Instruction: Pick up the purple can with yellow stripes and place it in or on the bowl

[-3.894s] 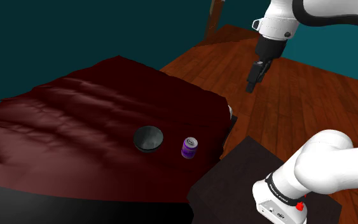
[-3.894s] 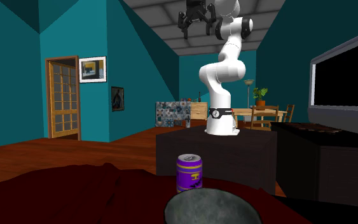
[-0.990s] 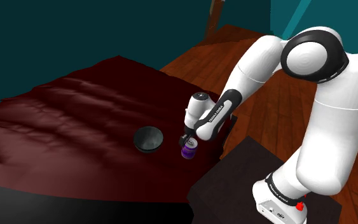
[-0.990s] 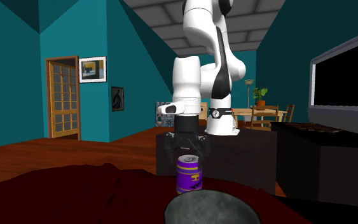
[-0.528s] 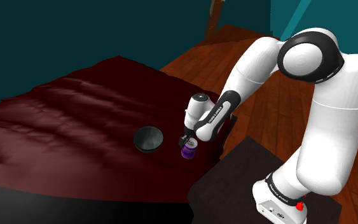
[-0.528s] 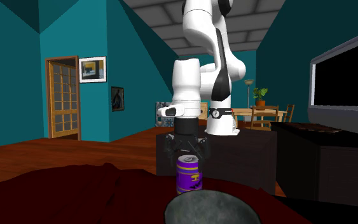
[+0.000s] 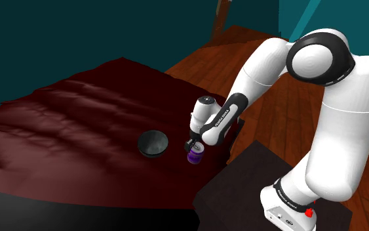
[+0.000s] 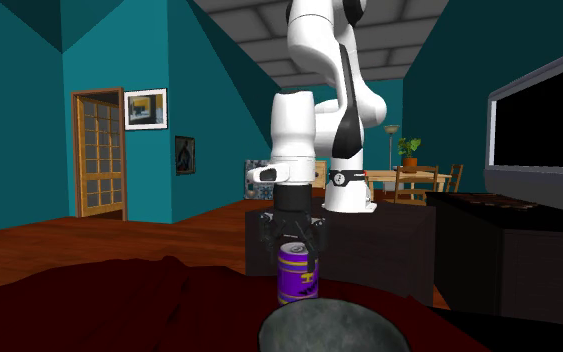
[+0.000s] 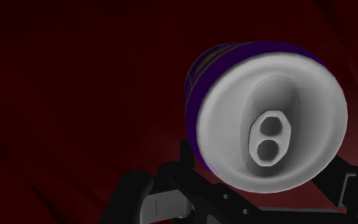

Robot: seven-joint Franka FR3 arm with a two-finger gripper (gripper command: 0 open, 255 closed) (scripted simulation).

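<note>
1. At the shoulder view's left, a rumpled dark red cloth (image 7: 65, 125) covered the work surface. Both of the task's things stood on it, toward its right edge.
2. A dark grey round bowl (image 7: 153, 142) sat upright on the cloth, left of the can, near it but apart from it. Nothing was seen inside it. In the second exterior view the bowl (image 8: 334, 325) lay in the near foreground, with the can beyond it.
3. A purple cylindrical can with yellow stripes and a pale grey top (image 7: 194, 155) stood upright on the cloth, close to the cloth's right edge. In the second exterior view its base rested on the cloth, so it was not lifted.
4. An all-black two-finger gripper (image 8: 293, 240) pointed down over the can. Its jaws were wide, with one finger on either side of the can's upper part. In the wrist view the can's top sat between the fingers. Whether the fingers touched the can's wall could not be established.
5. Further right, the white arm (image 7: 320, 85) rose from its dark box stand (image 7: 242, 184).
6. Assessment: the grasp was the step in hand, and no carrying had begun. The next move called for closing the jaws squarely on the can's wall. A straight lift, a short carry left and a lowering into the bowl would follow.
</note>
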